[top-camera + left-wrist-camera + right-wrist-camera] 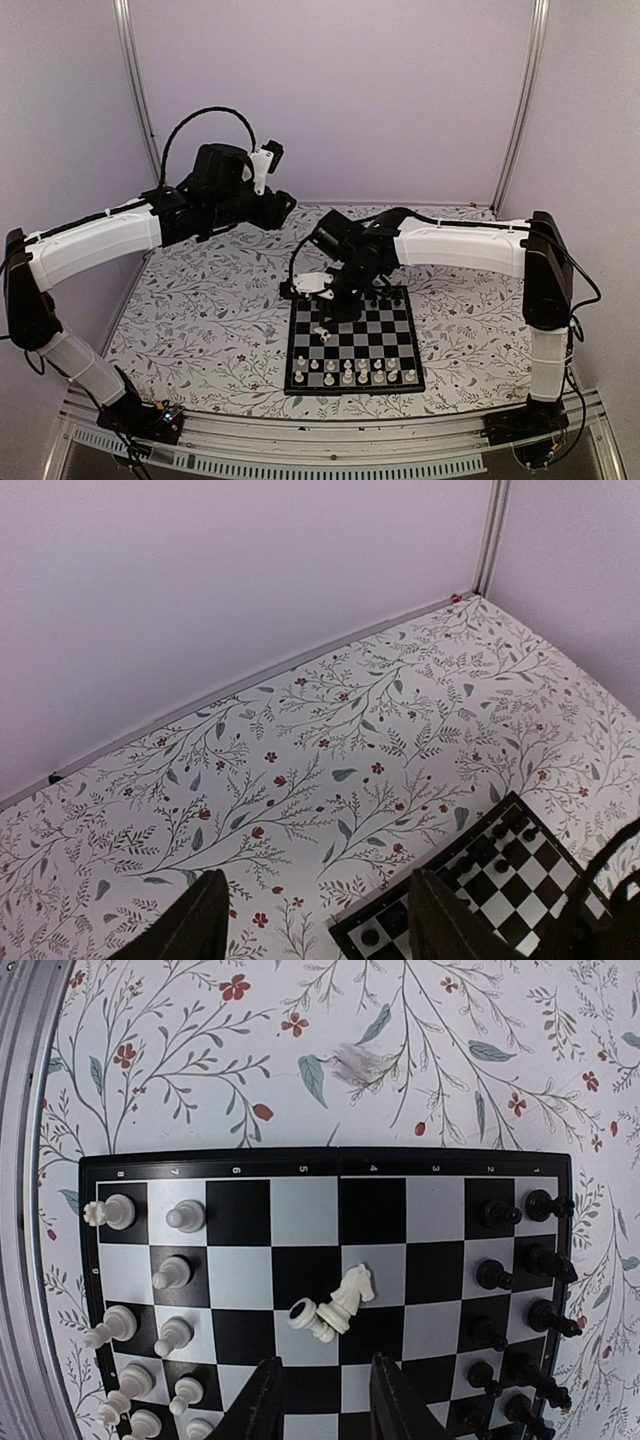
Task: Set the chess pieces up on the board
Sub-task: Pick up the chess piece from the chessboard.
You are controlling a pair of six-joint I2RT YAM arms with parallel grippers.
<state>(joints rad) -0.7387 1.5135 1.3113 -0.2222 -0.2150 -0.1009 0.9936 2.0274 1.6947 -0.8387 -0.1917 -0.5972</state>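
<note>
Poised over the middle of the board (300, 1157) with right hand (322, 1400) parted, empty, seemingly for the toppled white knight (352, 1295) and pawn (310, 1320); left hand (320, 925) wide, parked beyond it.

Floral-patterned tabletop (220, 310), plain lilac walls (340, 100)

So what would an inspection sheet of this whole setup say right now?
Surface: floral table cover, lying flat.
Job's things: board by the right arm; white pieces lined up at one end, black pieces at the other; two white pieces lying toppled mid-board.
Clutter: nothing seen.
Grippers: right gripper open, empty, above the toppled pair; left gripper open, empty, over the cover.
Cables: black cable loops over the left wrist.
Surroundings: plain pale walls, metal posts.
</note>
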